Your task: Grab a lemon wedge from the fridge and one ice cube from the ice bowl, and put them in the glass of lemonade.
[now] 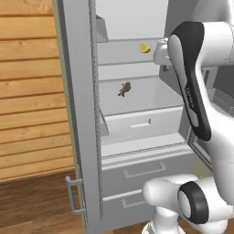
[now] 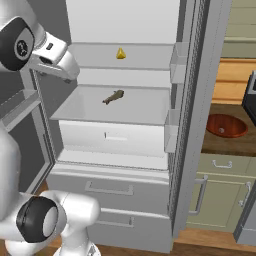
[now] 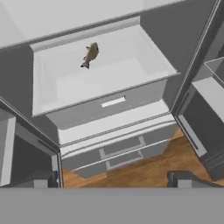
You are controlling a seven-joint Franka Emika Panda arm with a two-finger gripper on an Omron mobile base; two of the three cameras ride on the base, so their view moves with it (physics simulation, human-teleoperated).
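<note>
The fridge (image 1: 80, 91) stands with both doors open. The lemon wedge (image 1: 144, 48) lies on an upper shelf; in the right base view the lemon wedge (image 2: 120, 53) is a small yellow piece near the shelf's middle. My hand hovers in front of the fridge at about that shelf's height, left of the wedge and apart from it. In the hand view my gripper (image 3: 112, 183) is open and empty, looking down at the lower shelf. The ice bowl (image 2: 226, 125) is out of view; the round thing in the counter to the right is a sink. The glass of lemonade is out of view.
A brownish fish (image 2: 113, 97) lies on the lower shelf above a white crisper drawer (image 3: 113, 103). Two grey freezer drawers (image 1: 146, 171) close off the bottom. The right door (image 2: 200, 100) stands between the shelves and the counter. A wooden wall (image 1: 27, 91) is on the left.
</note>
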